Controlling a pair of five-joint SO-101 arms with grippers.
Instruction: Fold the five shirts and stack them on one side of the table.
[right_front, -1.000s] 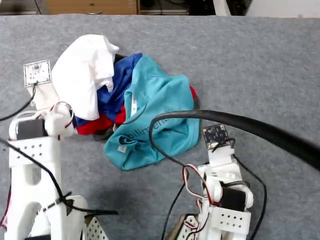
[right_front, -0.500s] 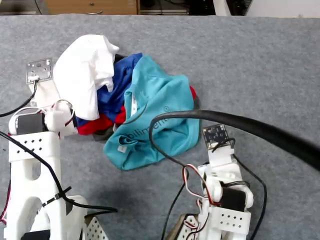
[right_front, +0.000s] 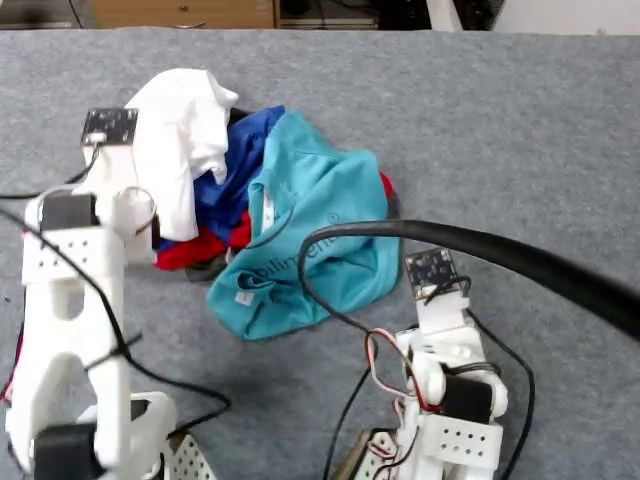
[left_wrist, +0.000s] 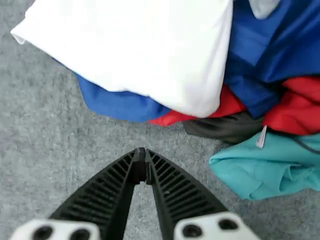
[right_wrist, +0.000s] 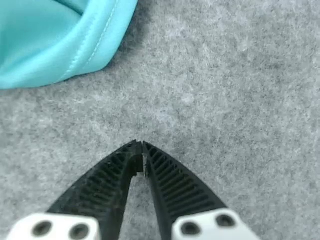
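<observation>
Both pairs of jaws sit closed and empty: left gripper (left_wrist: 142, 170), right gripper (right_wrist: 140, 152). I judge the white shirt (left_wrist: 145, 50) light and limp; I'd pinch its free edge.

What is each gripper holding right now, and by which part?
Nothing is held. The left gripper is shut and empty short of the shirt pile; the right gripper is shut and empty beside the teal shirt.

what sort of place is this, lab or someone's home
Probably a robotics lab bench: a white left arm and right arm stand at a grey carpeted table, a black cable trails across, and a shirt pile awaits folding.
</observation>
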